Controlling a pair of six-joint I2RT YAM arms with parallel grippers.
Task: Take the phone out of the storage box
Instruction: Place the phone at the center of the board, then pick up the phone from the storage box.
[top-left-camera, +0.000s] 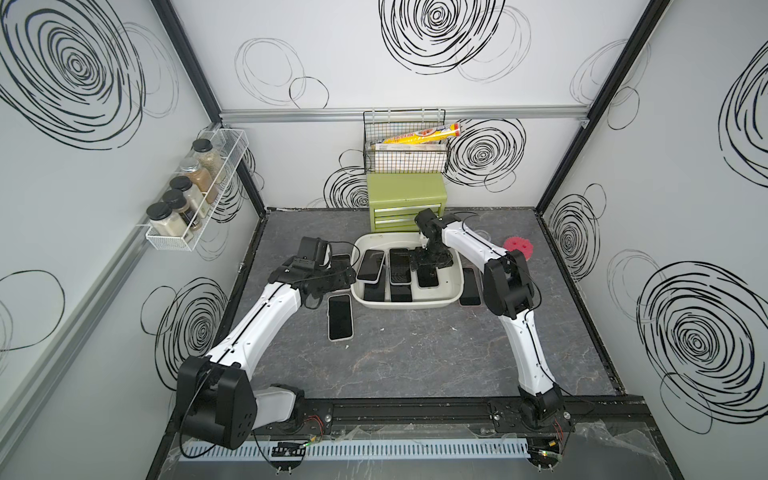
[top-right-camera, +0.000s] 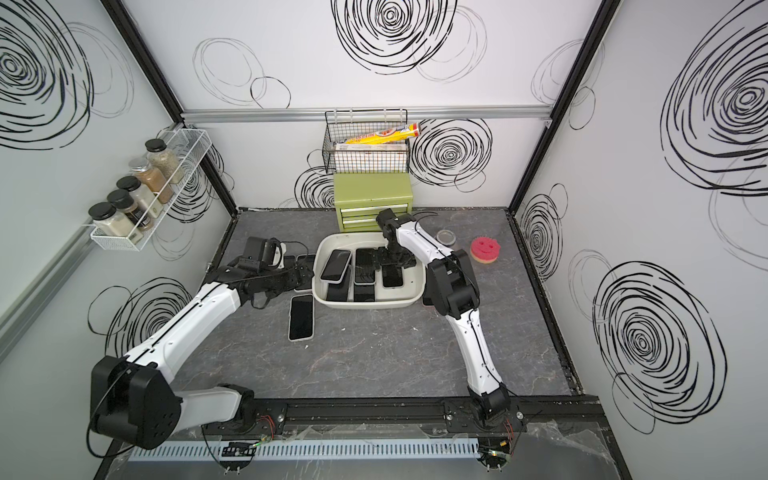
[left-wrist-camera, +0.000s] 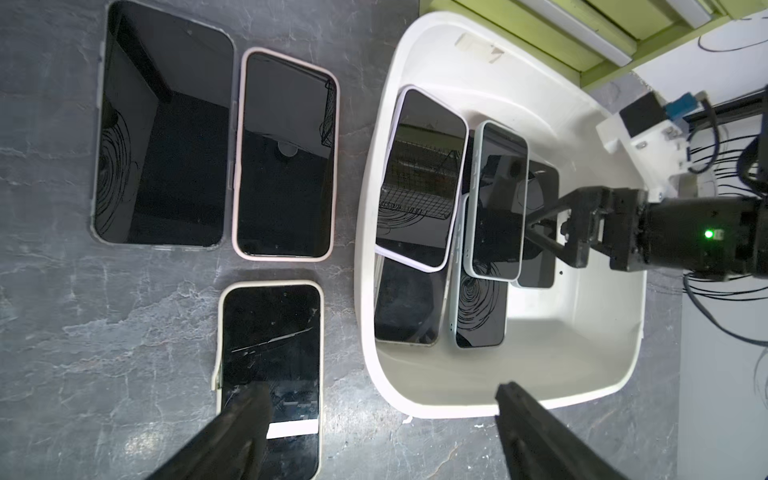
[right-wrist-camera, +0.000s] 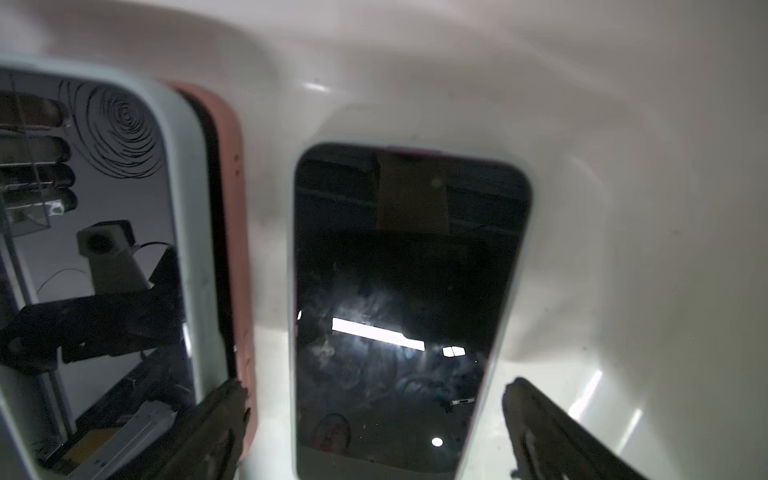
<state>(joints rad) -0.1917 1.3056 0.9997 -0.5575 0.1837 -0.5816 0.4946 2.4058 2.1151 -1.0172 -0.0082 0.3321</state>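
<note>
The storage box (top-left-camera: 405, 306) stood on the dark tabletop (top-left-camera: 415, 353). Inside it, at the side nearest to the right arm, the phone (right-wrist-camera: 407, 291) lay flat on the floor with the screen up. The right gripper (top-left-camera: 428, 266) hung just above this phone with its jaws spread wide, one finger along each long side. It held nothing; whether the fingertips (right-wrist-camera: 224, 407) touched the phone, I could not tell. Toward the middle of the box the piled phones (left-wrist-camera: 419, 178) lay overlapping each other, screens up.

The left gripper (left-wrist-camera: 382, 390) was outside the box, just beside the wall on the left arm's side. Its jaws were also wide and empty: one finger was over the scratched phone (left-wrist-camera: 270, 324) on the tabletop, the other over the rim of the box. Two more phones (left-wrist-camera: 286, 158) lay side by side near the scratched one, on the same side of the box. A further phone (top-left-camera: 471, 286) lay just outside the opposite wall. Behind the box stood the green drawer chest (top-left-camera: 405, 195).
</note>
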